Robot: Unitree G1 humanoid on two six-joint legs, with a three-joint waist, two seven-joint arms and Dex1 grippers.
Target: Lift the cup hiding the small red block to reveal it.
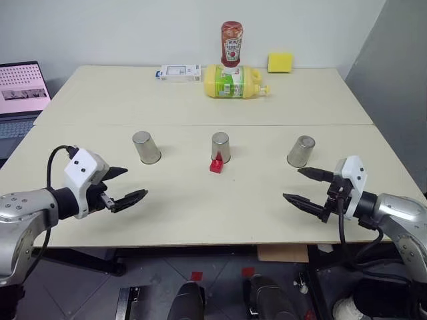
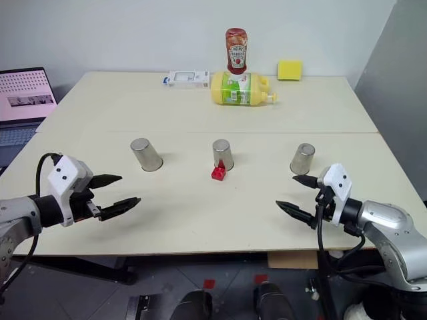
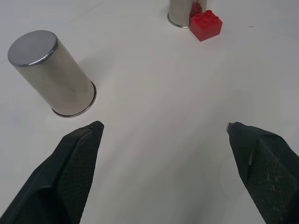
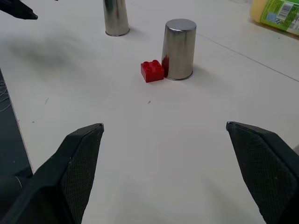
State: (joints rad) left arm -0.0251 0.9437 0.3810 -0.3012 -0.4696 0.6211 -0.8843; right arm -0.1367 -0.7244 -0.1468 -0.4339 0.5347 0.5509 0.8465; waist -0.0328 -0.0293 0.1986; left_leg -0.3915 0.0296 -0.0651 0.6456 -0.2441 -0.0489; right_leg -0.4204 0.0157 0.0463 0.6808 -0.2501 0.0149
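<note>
Three upturned cups in a row on table, small red block touching middle cup

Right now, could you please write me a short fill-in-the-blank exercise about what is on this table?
1. The number of upside-down metal cups on the table is ____.
2. The small red block sits beside the ____ cup.
3. The ketchup bottle stands behind a lying ____ bottle.
4. Both the left pincer and the right pincer are ____.

Missing words: three; middle; yellow; open
</note>
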